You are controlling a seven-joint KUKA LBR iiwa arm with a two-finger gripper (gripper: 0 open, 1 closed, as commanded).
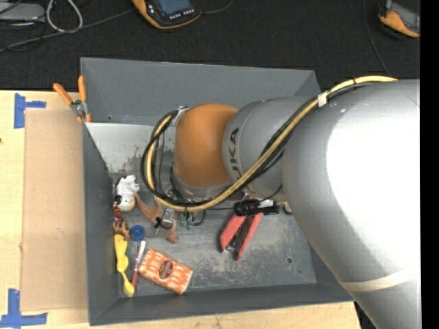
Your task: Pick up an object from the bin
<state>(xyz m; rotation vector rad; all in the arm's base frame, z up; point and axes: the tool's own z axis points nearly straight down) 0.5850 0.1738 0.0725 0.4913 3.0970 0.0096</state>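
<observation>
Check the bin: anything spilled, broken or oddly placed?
Nothing stands out. The white toy, blue cap and orange packet lie loose by the bin's left wall, the red pliers apart mid-floor.

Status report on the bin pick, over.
Gripper low in bin, near the middle. To the left: blue cap, white figurine, orange packet. Red-handled pliers lie apart, right.

light: even, overhead, moderately bright | glare: pale sheen on the arm (363,184) casing and the far-left wall of the bin (127,146) | shadow: soft, under the arm on the bin's floor | beyond far rim: dark
</observation>
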